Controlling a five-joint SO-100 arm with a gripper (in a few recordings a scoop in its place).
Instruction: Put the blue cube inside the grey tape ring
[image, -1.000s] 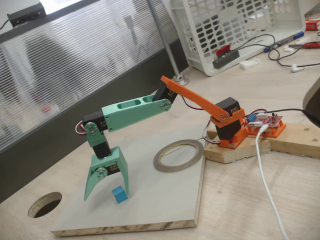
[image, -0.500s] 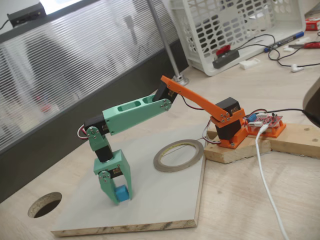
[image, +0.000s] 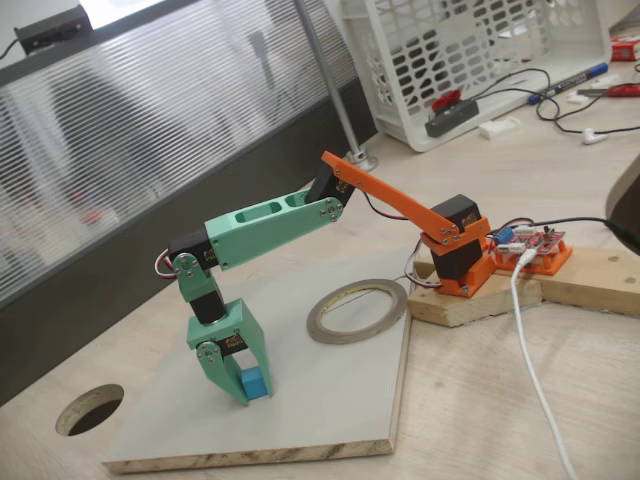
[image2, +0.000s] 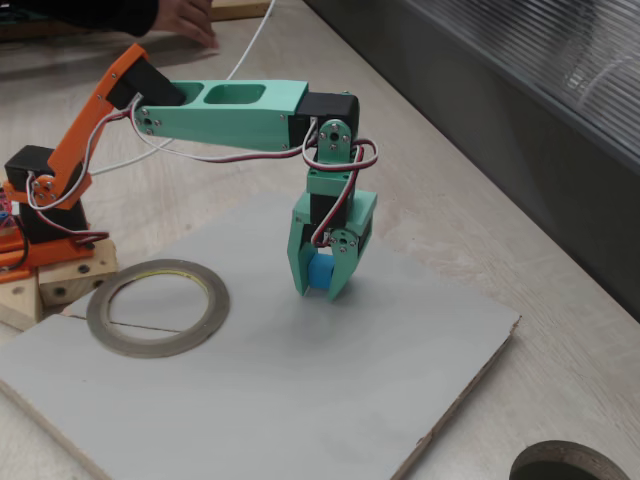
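1. The wooden surface (image: 520, 400) carried a pale grey board (image: 330, 400) (image2: 300, 400); a dark round hole (image: 90, 410) was cut through the surface near the board's corner.
2. A white plastic basket (image: 470, 50) stood at the far end of the surface in a fixed view, well apart from the board.
3. The arm, orange (image: 385, 195) at its base and green (image: 265, 225) further out, reached from a wooden block (image: 470, 300) out over the board.
4. The grey tape ring (image: 357, 311) (image2: 158, 307) lay flat on the board just beside the arm's base, with its opening showing bare board.
5. The green end effector (image: 245, 378) (image2: 322, 278) pointed straight down, its fingers closed on the blue cube (image: 255, 382) (image2: 321, 272).
6. The blue cube sat between the fingertips, near the board and well apart from the ring; whether it touched the board or hung just above it, I could not tell from either fixed view.
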